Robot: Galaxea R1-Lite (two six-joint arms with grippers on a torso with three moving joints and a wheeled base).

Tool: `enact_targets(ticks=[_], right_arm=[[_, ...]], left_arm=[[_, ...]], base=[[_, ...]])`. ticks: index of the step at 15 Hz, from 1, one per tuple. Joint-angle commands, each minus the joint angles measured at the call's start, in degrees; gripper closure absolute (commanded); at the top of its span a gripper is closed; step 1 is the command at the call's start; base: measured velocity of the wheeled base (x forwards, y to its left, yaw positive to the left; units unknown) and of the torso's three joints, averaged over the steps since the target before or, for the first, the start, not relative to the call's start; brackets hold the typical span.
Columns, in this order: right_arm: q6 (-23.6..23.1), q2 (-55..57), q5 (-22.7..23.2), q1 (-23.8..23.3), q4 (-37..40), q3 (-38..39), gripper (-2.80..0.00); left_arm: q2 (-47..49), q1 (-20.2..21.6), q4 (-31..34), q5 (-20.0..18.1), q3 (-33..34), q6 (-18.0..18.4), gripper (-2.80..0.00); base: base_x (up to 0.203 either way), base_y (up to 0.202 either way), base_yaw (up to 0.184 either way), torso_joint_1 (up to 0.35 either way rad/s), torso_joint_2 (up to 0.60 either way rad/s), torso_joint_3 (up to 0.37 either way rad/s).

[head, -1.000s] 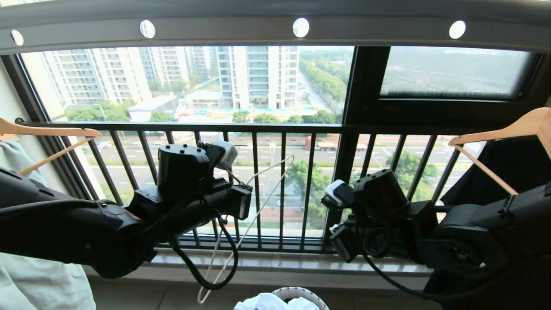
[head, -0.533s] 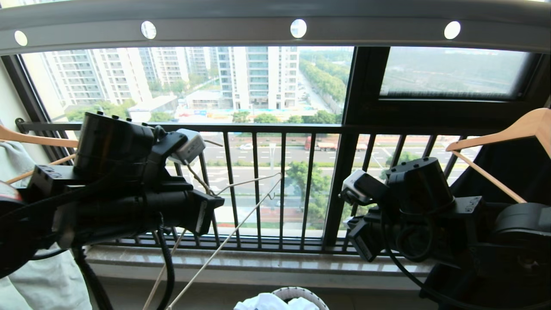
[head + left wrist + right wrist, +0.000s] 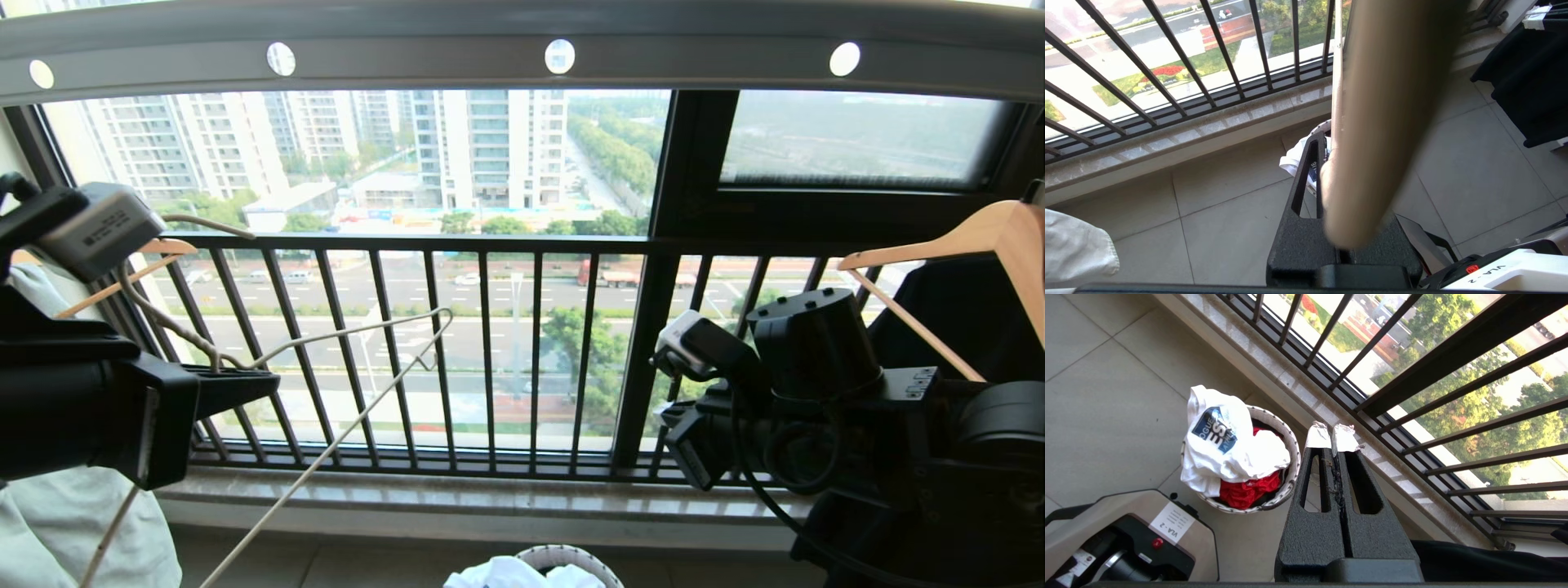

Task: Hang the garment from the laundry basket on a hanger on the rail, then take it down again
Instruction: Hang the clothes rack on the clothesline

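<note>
My left gripper (image 3: 263, 382) is at the left of the head view, shut on the cream wire hanger (image 3: 359, 331) near the base of its hook. The hook curves up by the wrist camera; one shoulder runs out to the right, slightly upward, the other down toward the floor. In the left wrist view the hanger (image 3: 1380, 102) is a blurred cream bar over the gripper (image 3: 1327, 151). The grey rail (image 3: 408, 61) spans overhead, with no hanger on it. The white garment (image 3: 1224, 449) with its blue print is heaped on the laundry basket (image 3: 1290, 457) on the floor. My right gripper (image 3: 1334, 437) hovers beside the basket, shut and empty.
A red cloth (image 3: 1245, 490) lies under the garment. Wooden hangers hang at the left (image 3: 122, 261) with a pale garment (image 3: 49, 523) and at the right (image 3: 980, 237) with a black shirt (image 3: 963, 327). The black window guard (image 3: 490, 245) and stone sill (image 3: 490, 498) are ahead.
My left arm has swung from the middle to the left with the hanger, and its wrist has turned. The right arm has risen slightly and shifted right.
</note>
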Motion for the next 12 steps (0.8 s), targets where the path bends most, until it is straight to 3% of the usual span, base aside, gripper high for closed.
enact_targets(ticks=[1, 7, 12], right_arm=[[-0.08, 0.19, -0.02, -0.22, -0.11, 0.14, 0.00], [0.10, 0.16, -0.02, -0.22, -0.37, 0.29, 0.00], [0.10, 0.08, 0.06, -0.18, -0.37, 0.29, 0.00]], left_arm=[[-1.15, 1.63, 5.64, 0.16, -6.78, 0.21, 0.00], [7.00, 3.63, 11.51, 0.49, -20.57, 0.43, 0.00], [13.88, 3.71, 13.68, 4.06, -28.70, 0.48, 0.00]], base=[[0.000, 0.000, 0.000, 0.000, 0.00, 0.000], [0.000, 0.000, 0.000, 0.000, 0.00, 0.000], [0.000, 0.000, 0.000, 0.000, 0.00, 0.000]])
